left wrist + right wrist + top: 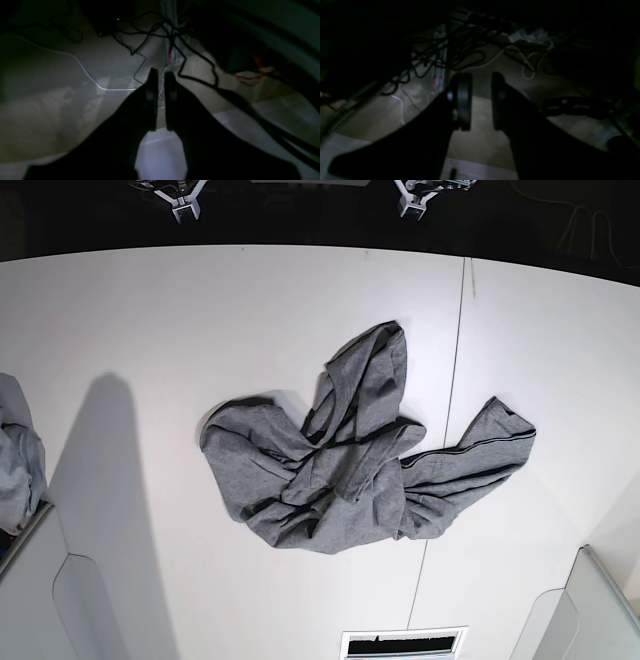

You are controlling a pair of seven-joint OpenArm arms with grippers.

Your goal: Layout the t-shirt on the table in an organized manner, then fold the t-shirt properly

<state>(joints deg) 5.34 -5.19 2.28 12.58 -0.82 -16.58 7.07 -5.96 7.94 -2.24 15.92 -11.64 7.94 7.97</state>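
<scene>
The t-shirt [340,470], dark heather grey, lies crumpled in a heap in the middle of the white table [150,330], with one part trailing off to the right. Parts of both arms show at the top edge of the base view, and the shirt shows in neither wrist view. In the left wrist view my left gripper [161,72] hangs over the table's edge [160,155], its jaws a narrow slit apart with nothing between them. My right gripper [480,74] stands open with a wider gap and is empty too, above the table's edge [475,171].
Light grey bins stand at the lower left [60,600] and lower right [590,610] corners. A paler grey cloth bundle [15,460] sits at the left edge. A thin dark seam [455,400] crosses the table. Tangled cables [160,32] lie on the floor beyond the edge.
</scene>
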